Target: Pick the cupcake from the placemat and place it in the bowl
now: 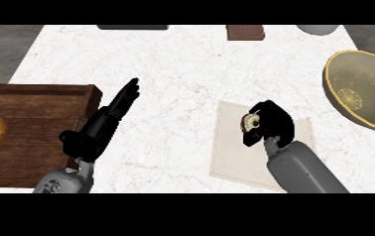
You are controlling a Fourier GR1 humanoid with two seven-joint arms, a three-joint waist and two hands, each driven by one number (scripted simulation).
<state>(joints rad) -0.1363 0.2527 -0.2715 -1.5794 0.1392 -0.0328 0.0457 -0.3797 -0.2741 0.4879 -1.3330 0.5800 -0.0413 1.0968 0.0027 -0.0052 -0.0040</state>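
Your right hand (270, 123) has its fingers curled round the cupcake (251, 121), over the placemat (228, 161), so it can be carried right to the bowl (350, 92). Left hand (102, 123) rests, fingers straight.

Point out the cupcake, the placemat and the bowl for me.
cupcake (250, 122): head view, its pale side showing beside the right hand's fingers.
placemat (228, 158): head view, bare lower left part.
bowl (329, 81): head view, left rim.
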